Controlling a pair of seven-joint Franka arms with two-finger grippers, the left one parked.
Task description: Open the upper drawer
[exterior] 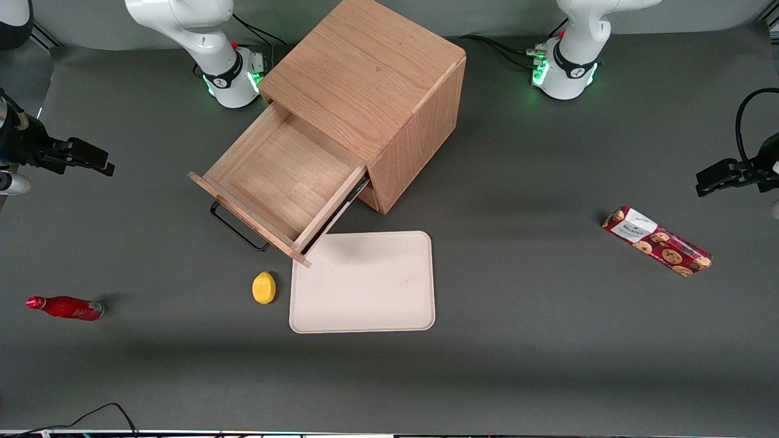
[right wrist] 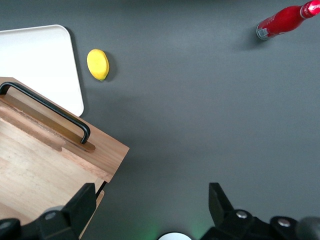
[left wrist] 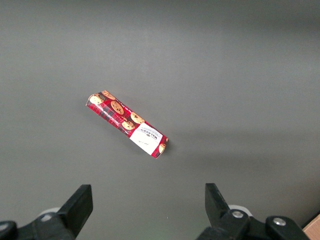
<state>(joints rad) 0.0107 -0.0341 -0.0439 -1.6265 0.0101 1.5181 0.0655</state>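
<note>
The light oak cabinet (exterior: 371,91) stands at the middle of the table. Its upper drawer (exterior: 280,176) is pulled far out, and its bare wooden inside shows. The thin black bar handle (exterior: 234,228) hangs on the drawer's front, facing the front camera. My gripper (exterior: 91,159) hovers off toward the working arm's end of the table, well apart from the drawer. In the right wrist view the gripper (right wrist: 150,192) is open with only grey table between its fingers, and the drawer's front corner (right wrist: 100,152) and handle (right wrist: 47,107) lie beside it.
A white tray (exterior: 365,286) lies in front of the drawer, partly under its front corner. A yellow lemon (exterior: 263,287) sits beside the tray. A red bottle (exterior: 66,308) lies toward the working arm's end. A cookie box (exterior: 657,241) lies toward the parked arm's end.
</note>
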